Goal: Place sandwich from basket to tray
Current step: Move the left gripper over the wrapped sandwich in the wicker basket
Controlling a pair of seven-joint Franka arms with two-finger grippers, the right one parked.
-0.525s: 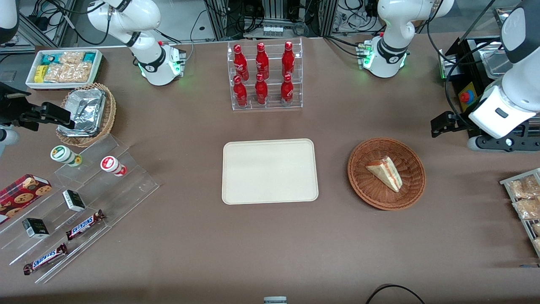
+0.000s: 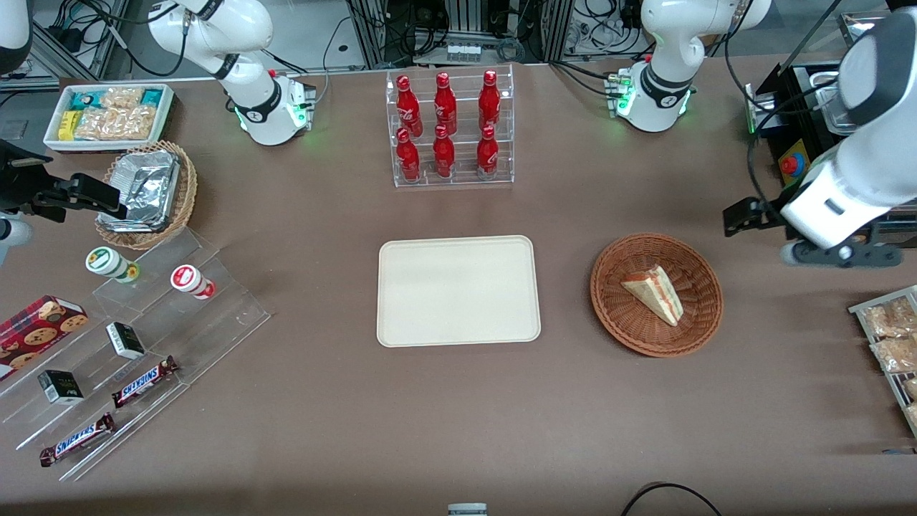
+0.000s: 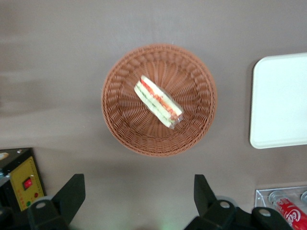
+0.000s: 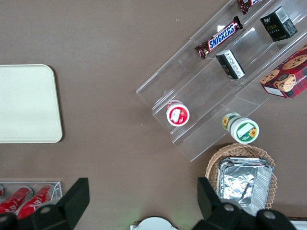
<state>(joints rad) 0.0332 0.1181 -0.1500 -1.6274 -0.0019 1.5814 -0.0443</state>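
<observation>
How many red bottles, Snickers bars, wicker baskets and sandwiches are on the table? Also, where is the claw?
Red bottles: 6
Snickers bars: 2
Wicker baskets: 2
Sandwich: 1
Total: 11
The claw hangs open above the table, beside the sandwich's basket.

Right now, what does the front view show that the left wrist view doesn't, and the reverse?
Only the front view shows the whole table: the wicker basket with foil containers, the Snickers bars and the entire bottle rack.

Only the left wrist view shows the sandwich's red and green layers.

Both show the sandwich in the basket and the tray bare.
</observation>
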